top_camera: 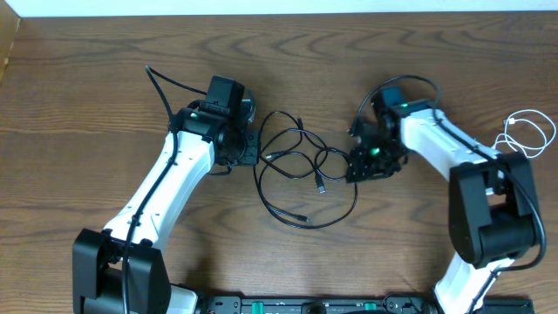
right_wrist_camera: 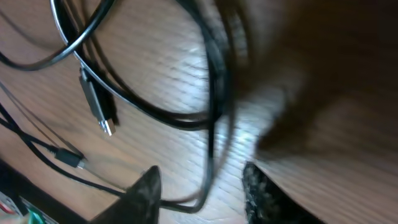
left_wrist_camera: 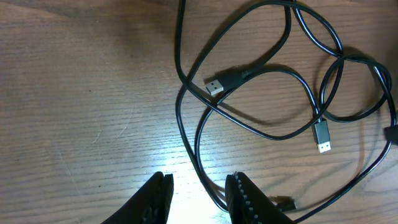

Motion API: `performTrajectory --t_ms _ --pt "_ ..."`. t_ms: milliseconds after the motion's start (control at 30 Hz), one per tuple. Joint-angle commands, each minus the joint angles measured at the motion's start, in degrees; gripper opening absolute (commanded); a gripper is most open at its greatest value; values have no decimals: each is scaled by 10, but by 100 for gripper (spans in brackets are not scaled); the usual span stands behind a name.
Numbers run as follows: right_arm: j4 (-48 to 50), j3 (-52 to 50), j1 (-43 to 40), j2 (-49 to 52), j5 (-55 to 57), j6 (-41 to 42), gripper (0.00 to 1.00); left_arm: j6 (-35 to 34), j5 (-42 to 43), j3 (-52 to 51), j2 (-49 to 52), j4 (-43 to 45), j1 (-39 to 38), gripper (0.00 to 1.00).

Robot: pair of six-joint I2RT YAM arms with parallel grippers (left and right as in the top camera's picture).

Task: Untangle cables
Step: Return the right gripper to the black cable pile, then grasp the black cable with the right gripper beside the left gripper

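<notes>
- Black cable [top_camera: 320, 183] lies looped on the table [top_camera: 87, 70] between the arms.
- Left hand [left_wrist_camera: 199, 180] open, held above the cable.
- Right hand [right_wrist_camera: 200, 174] open, straddling a strand.
- White cable [top_camera: 527, 131] far right.

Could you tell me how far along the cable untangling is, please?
Done: the white cable lies apart at the right edge. In hand: the right gripper straddles a strand of the black cable, jaws open. Left: its loops cross and need spreading out.
</notes>
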Motion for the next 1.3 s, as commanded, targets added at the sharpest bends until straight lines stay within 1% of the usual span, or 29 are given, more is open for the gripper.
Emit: performTrajectory --t_ms 0,167,233,367,567,600,667,700,767,800,900,1000,1133,1233,1267 --pt "-1 -3 26 10 -8 -5 34 1 -10 -2 4 2 -1 33" --pt "1 -3 52 17 -8 -5 27 1 -10 -2 4 2 -1 33" --pt "2 -3 61 19 -8 -5 16 1 -10 -2 4 2 -1 33" --pt "19 -10 75 21 -8 -5 1 1 -10 -2 4 2 -1 33" --pt "28 -9 82 21 -23 -11 1 1 -7 -2 4 2 -1 33" --pt "24 -7 82 20 -38 -25 1 1 -6 -2 4 2 -1 33" --pt "4 5 80 14 -109 -88 1 1 -3 -2 4 2 -1 34" --pt "-7 12 79 9 -139 -113 1 1 -1 -2 4 2 -1 36" --pt "-18 25 75 -4 -166 -136 1 1 14 -2 4 2 -1 40" --pt "-21 32 71 -14 -173 -139 1 1 25 -2 4 3 -1 43" --pt "-21 49 63 -45 -195 -152 1 2 64 -2 4 9 -1 47" --pt "-14 59 55 -88 -219 -166 1 2 90 -2 4 17 -1 47" --pt "-6 59 54 -136 -216 -166 1 2 90 -2 4 20 -1 47" --pt "-6 59 56 -155 -216 -166 1 2 97 -2 4 20 -1 47" --pt "-6 59 56 -159 -218 -165 1 2 113 -2 4 24 -1 48"
